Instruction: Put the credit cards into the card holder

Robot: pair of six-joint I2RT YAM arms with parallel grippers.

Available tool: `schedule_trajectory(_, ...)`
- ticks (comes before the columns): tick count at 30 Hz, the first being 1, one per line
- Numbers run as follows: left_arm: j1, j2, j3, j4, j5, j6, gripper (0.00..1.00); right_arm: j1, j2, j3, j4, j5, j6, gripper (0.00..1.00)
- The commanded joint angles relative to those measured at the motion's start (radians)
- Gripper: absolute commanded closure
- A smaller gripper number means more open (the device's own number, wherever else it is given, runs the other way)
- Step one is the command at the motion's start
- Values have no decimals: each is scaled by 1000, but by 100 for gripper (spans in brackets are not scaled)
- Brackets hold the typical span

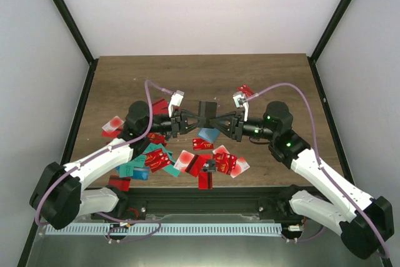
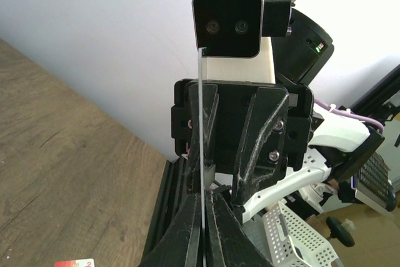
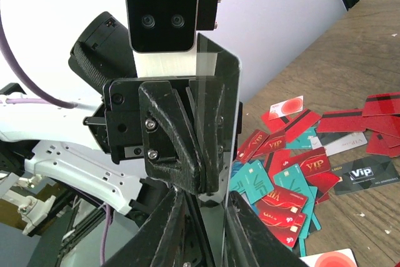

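My left gripper and right gripper meet tip to tip above the middle of the table. The left gripper is shut on a dark glossy card, held upright and seen edge-on in the left wrist view. The right gripper is open, and the card stands between its fingers, close to one of them. Several red and teal credit cards lie scattered below the grippers and show in the right wrist view. A pale blue flat piece lies under the grippers; I cannot tell if it is the card holder.
A white-and-red card lies at the left and a red card behind the right gripper. More teal and red cards lie near the left arm. A black rail runs along the table's near edge.
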Motion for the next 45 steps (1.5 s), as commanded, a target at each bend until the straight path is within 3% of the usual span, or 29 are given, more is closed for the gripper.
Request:
schedule_trajectory(1,-8,-12,1,17,-2,4,96,-4,16,44,97,-30,27,82)
schedule_trajectory(11,-10,-11,-4,23,4,2,96,-4,47,71,120,-16,35,88)
schedule_trajectory(15,-10,-3,-6,23,6,5,96,-5,54,75,119,-12,37,99)
schedule_trajectory(18,-10,8,2,-2,4,28,92,-5,52,74,98,-2,37,99)
schedule_trajectory(21,-10,19,32,-155,-58,123,61,-5,33,83,15,54,13,99)
schedule_trajectory(23,-10,25,68,-328,-176,236,42,-5,6,91,-70,124,-14,99)
schedule_trajectory(25,-10,51,105,-472,-328,310,35,-5,-22,98,-177,227,-38,99)
schedule_trajectory(29,-10,171,191,-663,-578,397,36,-5,-66,109,-347,389,-56,99)
schedule_trajectory(35,-16,411,342,-861,-785,454,46,-5,-78,108,-492,483,-59,99)
schedule_trajectory(45,-50,560,412,-897,-789,476,46,-5,-75,94,-509,502,-81,99)
